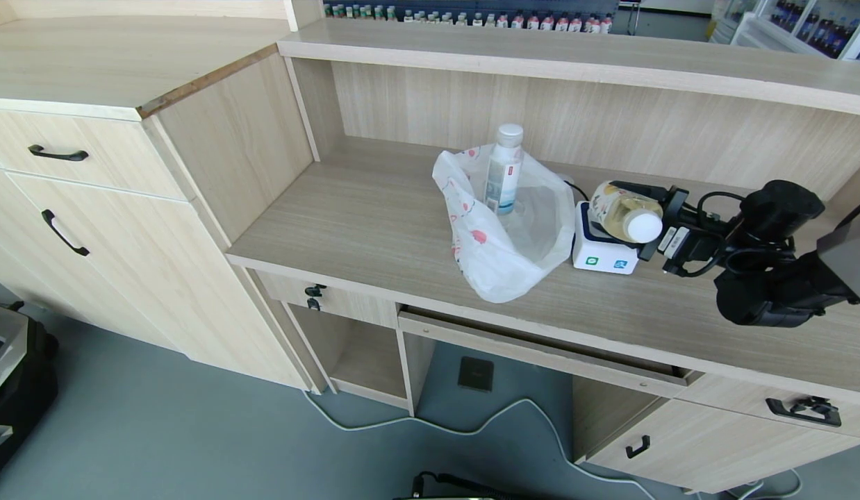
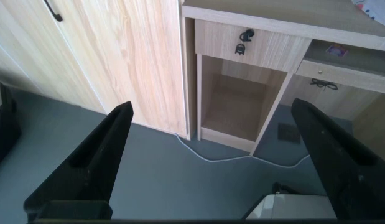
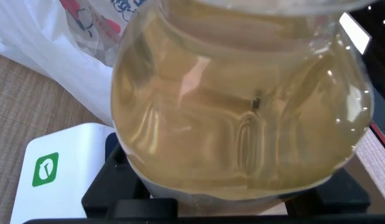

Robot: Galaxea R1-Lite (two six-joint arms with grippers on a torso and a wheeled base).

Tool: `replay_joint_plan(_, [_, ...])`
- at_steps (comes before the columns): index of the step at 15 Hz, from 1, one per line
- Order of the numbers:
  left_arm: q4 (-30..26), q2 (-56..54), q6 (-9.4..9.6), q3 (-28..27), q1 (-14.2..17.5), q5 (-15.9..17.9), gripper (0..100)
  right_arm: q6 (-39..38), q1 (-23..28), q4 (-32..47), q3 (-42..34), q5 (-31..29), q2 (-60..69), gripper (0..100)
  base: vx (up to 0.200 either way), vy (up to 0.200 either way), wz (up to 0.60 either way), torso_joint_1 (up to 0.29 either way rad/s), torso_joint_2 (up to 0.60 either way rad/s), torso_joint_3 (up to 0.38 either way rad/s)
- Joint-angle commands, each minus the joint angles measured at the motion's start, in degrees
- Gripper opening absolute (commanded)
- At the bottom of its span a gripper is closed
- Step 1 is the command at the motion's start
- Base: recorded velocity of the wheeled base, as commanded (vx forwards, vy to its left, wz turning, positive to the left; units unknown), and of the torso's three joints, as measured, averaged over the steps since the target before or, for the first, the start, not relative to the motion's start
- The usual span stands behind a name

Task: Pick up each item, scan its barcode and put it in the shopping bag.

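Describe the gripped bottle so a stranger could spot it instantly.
On the counter, a white scanner box sits right of the shopping bag. The right gripper holds the bottle sideways over it; unlike the upright bottle in the bag, its liquid is yellowish.

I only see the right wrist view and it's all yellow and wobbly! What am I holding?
Observer: A bottle of yellowish drink with a white cap, held sideways in the right gripper over the white scanner box.
Operator: Is anything in the bag?
Observer: Yes, another white-capped bottle stands upright inside the shopping bag.
Operator: Where's my other arm?
Observer: The left gripper is open, high over the grey floor, facing the desk's open cubby.
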State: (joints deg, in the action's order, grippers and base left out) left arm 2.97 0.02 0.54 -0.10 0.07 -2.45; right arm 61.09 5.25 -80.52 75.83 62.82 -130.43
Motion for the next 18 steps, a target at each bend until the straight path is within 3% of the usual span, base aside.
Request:
replay_joint_plan(1, [0.01,-0.02,-0.01,0.01,0.01,-0.01,100,0.00,-0.07,0.01,0.38,0.02,-0.62,0,0.000,0.000,0.00,0.000,0.00,0.000])
replay_joint_plan(15, [0.01,-0.02,-0.01,0.01,0.01,-0.01,100,-1.59,-0.60,0.01,2.31,0.02,-1.76,0,0.000,0.000,0.00,0.000,0.00,0.000])
replay_joint_plan(18, [-0.07,-0.02,-0.01,0.01,0.01,-0.01,100,-7.39,-0.33,0.27,1.69,0.02,3.69,0,0.000,0.000,0.00,0.000,0.00,0.000])
